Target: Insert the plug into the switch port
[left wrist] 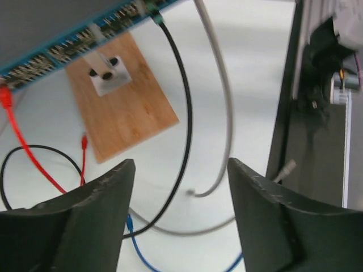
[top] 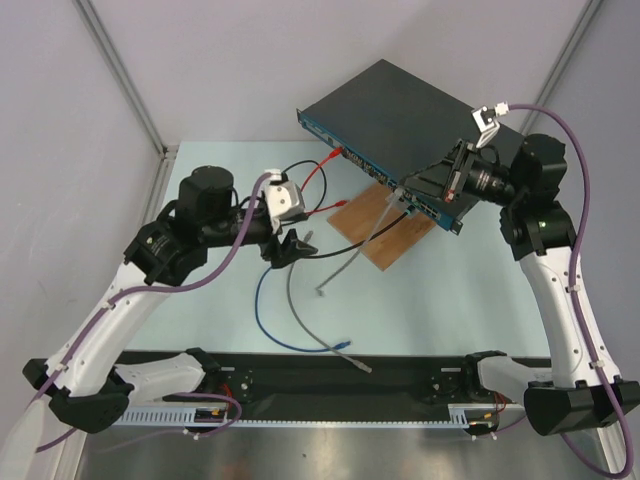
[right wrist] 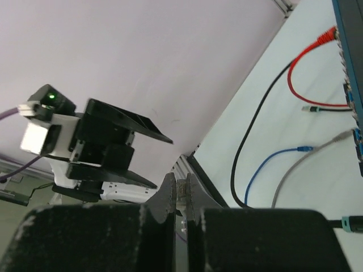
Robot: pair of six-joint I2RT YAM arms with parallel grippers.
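Observation:
The black switch (top: 395,110) rests tilted at the back, its blue socket strip (top: 365,165) facing the table. It also shows in the left wrist view (left wrist: 45,22) and at the right edge of the right wrist view (right wrist: 349,62). My right gripper (top: 410,192) is at the strip's right part, shut on a small pale plug (right wrist: 180,191). A grey cable (top: 355,250) trails from there to the table. My left gripper (top: 288,248) is open and empty above loose cables (left wrist: 180,164). Red (top: 335,155) and black (left wrist: 156,16) plugs sit in the strip.
A brown wooden board (top: 385,235) lies under the switch's front edge. Red (top: 310,180), black (top: 330,252), blue (top: 262,310) and a second grey cable (top: 300,315) lie loose on the table. A black rail (top: 330,375) runs along the near edge.

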